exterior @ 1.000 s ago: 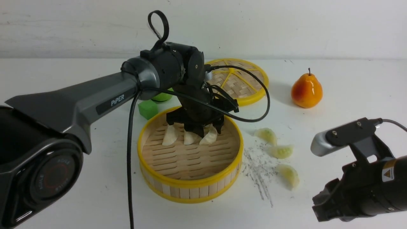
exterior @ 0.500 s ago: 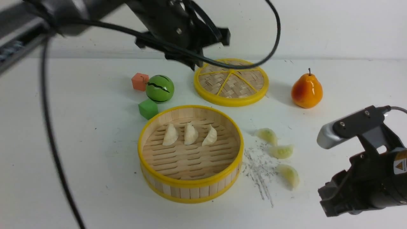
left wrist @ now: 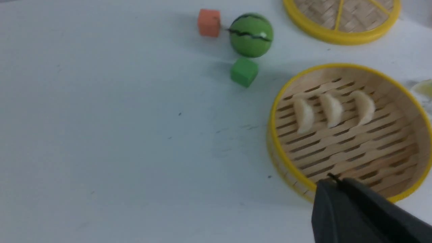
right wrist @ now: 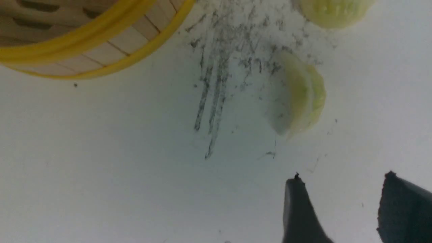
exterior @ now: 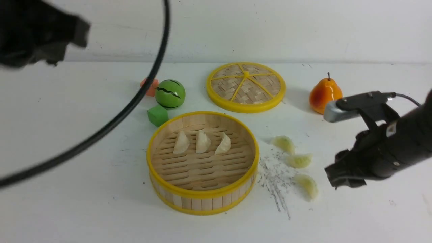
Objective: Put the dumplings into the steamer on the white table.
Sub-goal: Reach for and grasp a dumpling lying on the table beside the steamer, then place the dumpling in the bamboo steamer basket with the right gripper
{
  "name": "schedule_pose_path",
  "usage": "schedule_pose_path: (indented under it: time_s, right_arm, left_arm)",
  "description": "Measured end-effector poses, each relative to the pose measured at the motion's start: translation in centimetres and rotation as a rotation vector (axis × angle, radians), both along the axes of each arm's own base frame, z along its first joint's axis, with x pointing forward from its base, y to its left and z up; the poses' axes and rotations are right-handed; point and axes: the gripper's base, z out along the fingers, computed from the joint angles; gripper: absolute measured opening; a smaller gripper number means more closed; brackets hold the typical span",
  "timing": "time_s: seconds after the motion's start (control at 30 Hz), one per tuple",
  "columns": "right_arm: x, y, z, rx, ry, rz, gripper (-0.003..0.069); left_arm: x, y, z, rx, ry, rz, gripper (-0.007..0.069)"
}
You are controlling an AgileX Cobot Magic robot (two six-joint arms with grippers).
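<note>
The steamer [exterior: 202, 202] stands mid-table with three cream dumplings [exterior: 203, 141] in a row on its slatted floor. Three pale green dumplings [exterior: 299, 160] lie on the white table [exterior: 84, 152] to its right. My right gripper [exterior: 341, 177] hovers just right of the nearest green one [right wrist: 298, 94], its jaws open and empty [right wrist: 342, 177]. My left gripper [left wrist: 332, 180] is shut on nothing, high up to the left of the steamer. In the front view it is a dark blur at the upper left.
A woven lid [exterior: 245, 86] lies behind the steamer and a pear [exterior: 325, 94] at the back right. A green ball [exterior: 170, 94], green cube [exterior: 157, 115] and orange cube [exterior: 150, 86] sit back left. A black cable [exterior: 135, 98] swings across the left. Dark scratch marks [exterior: 275, 179] lie beside the steamer.
My left gripper let go of a cream dumpling in the steamer, rose, swung up and left, and shut. My right gripper moved forward toward the green dumplings and opened wider.
</note>
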Motion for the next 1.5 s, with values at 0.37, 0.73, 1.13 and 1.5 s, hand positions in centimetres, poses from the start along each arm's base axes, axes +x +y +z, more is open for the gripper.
schedule_pose_path:
  time_s: [0.37, 0.73, 1.13, 1.5]
  right_arm:
    - [7.0, 2.0, -6.0, -0.074, 0.088, 0.064, 0.0348]
    - [8.3, 2.3, -9.4, -0.094, 0.136, 0.061, 0.0266]
    - [6.8, 2.9, -4.1, -0.058, 0.182, 0.076, 0.0190]
    - [7.4, 16.2, 2.7, 0.127, -0.042, 0.315, 0.0190]
  left_arm:
    - [-8.2, 7.0, -7.6, 0.053, -0.126, 0.219, -0.0015]
    - [-10.2, 7.6, -13.6, 0.000, -0.229, 0.143, -0.0015]
    - [-9.6, 7.0, -14.7, -0.011, -0.285, 0.091, -0.0015]
    - [-9.4, 6.3, -14.3, -0.140, -0.342, 0.077, -0.0015]
